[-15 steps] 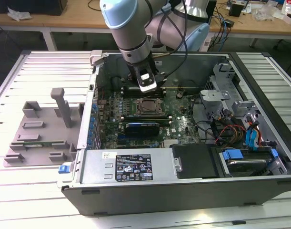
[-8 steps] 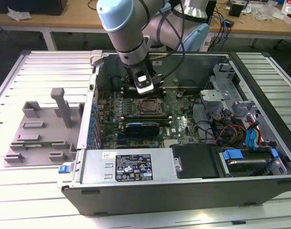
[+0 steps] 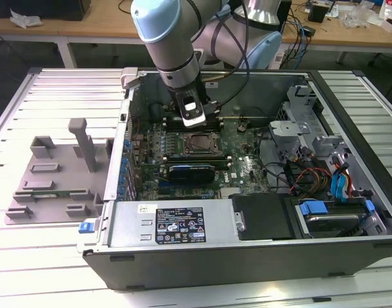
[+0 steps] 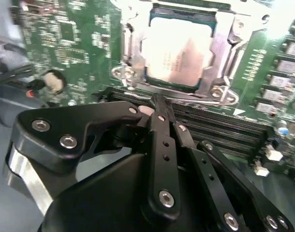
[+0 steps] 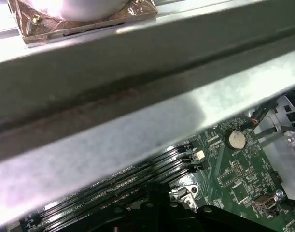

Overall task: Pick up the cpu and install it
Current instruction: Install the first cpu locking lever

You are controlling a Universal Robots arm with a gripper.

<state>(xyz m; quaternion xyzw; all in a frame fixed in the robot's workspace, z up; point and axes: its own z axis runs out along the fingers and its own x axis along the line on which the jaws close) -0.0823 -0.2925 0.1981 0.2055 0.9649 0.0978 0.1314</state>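
Second wrist view gives us the cpu [image 4: 178, 53] seated in its socket frame [image 4: 224, 58] on the motherboard [image 4: 79, 43], with our end effector [image 4: 159, 104] just beside it, its fingers pressed together on nothing. Exterior view shows instead the open computer case [image 3: 183, 269] on the slatted bench [image 3: 29, 102], a grey plastic tray [image 3: 51, 183] alongside. First wrist view catches the case's metal wall [image 5: 137, 116] and memory slots [image 5: 133, 176].
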